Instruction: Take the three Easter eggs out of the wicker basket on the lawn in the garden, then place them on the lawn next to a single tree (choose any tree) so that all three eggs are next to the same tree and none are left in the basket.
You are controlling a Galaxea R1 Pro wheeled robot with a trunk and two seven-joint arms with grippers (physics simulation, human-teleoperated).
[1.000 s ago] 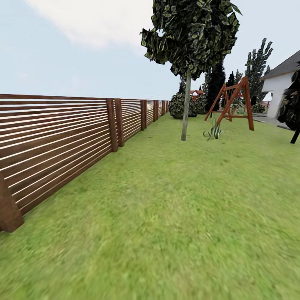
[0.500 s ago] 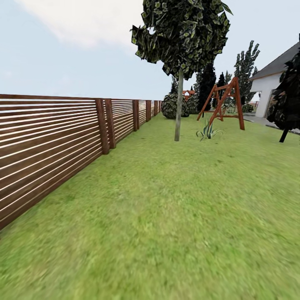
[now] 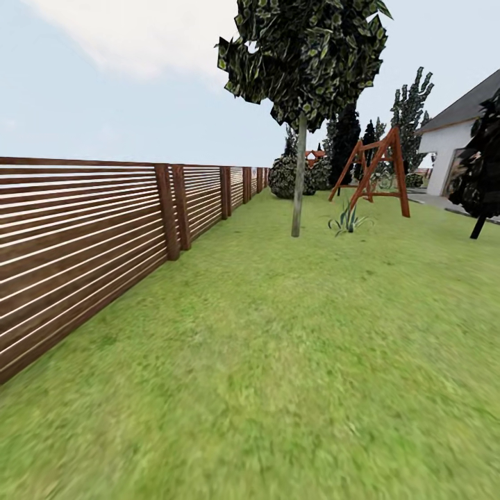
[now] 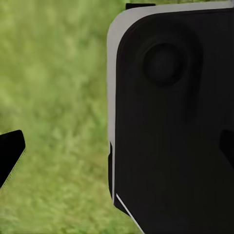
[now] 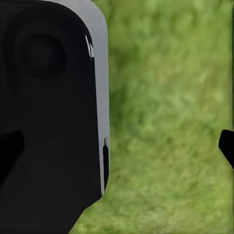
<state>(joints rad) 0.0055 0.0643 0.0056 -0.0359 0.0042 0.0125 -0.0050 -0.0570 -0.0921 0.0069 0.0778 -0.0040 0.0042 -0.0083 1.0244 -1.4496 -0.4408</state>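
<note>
Nearest, in both wrist views: blurred mottled green grass of the lawn (image 3: pixel 292 361) beneath a large black robot body panel with a pale grey edge (image 4: pixel 170 122), the same kind of panel in the right wrist view (image 5: pixel 48 112). One black fingertip of the left gripper (image 4: pixel 9 156) at the frame's edge over grass, one black fingertip of the right gripper (image 5: pixel 227 146) likewise; too little on show of either claw to tell whether open or closed, nothing seen between the fingers. Further out in the head view: one long brown horizontal-slat wooden fence (image 3: pixel 83 236) along the left of the lawn, running away into the distance. Beyond, standing on the grass near the middle: one tall tree with a thin pale grey trunk and dark green leafy canopy (image 3: pixel 298 173), well apart from both claws. Just right of its foot, one small spiky green plant (image 3: pixel 347 222). Behind that, one red-brown wooden swing frame (image 3: pixel 371 170). At the right edge, one dark, almost black tree (image 3: pixel 479 173), and behind it one white house with a grey roof (image 3: pixel 451 139). Farthest back, one rounded dark green bush (image 3: pixel 285 177) at the fence's end and several tall dark conifers (image 3: pixel 410 111).
</note>
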